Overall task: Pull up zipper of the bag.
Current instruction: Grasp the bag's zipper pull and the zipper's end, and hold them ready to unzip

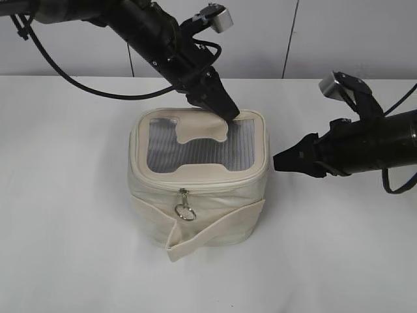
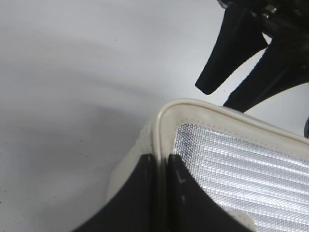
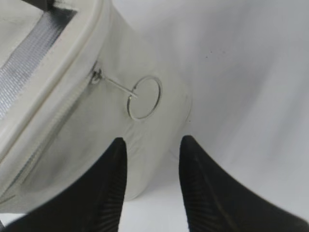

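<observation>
Your left gripper (image 1: 228, 112) is down on the far right corner of the bag (image 1: 199, 195), its two black fingers (image 2: 145, 193) pressed nearly together with only the cream rim piping of the lid between them, so it is pinching that rim edge just beside the grey mesh panel (image 2: 241, 169). Below and toward you from that gripper, the cream H-shaped patch (image 1: 199, 134) lies across the mesh top, and the zipper (image 1: 195, 184) runs round the lid's rim, with one silver slider and ring pull (image 1: 185, 210) hanging on the front face of the bag, well away from the left fingertips. Your right gripper (image 1: 281, 161) hangs just off the bag's right side, not touching it, its fingers (image 3: 108, 188) spread apart with nothing between them. Straight ahead of that gripper and slightly above the gap in its fingers, a second ring pull (image 3: 144, 97) lies flat against the cream side wall, joined by a thin link to its slider at the zipper line under the lid rim. The cream strap (image 1: 215, 228) wraps the lower front of the bag, and the bag stands on the white table (image 1: 65, 228).
</observation>
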`<state>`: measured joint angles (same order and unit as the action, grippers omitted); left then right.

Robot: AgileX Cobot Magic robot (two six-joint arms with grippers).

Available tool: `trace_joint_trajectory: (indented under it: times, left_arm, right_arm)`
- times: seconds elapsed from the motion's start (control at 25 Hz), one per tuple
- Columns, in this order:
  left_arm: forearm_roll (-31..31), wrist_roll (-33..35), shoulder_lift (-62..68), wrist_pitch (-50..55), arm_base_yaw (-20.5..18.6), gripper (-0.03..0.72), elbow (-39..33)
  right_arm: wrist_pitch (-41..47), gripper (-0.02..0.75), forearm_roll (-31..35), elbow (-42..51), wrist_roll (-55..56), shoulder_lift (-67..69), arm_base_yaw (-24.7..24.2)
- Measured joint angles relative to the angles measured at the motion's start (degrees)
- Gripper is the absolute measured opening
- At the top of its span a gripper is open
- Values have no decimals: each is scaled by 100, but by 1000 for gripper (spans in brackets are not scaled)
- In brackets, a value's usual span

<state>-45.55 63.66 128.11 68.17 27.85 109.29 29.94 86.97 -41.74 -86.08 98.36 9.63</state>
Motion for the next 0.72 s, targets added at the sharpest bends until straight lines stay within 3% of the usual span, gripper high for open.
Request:
trace_joint_trajectory:
  times: [0.4, 0.72]
  left_arm:
    - [11, -17, 0, 8, 7, 36, 0]
    - [22, -17, -5, 3, 7, 36, 4]
  right_arm:
    - [282, 358, 231, 0, -291, 67, 0]
    - [288, 362, 259, 0, -500, 67, 11]
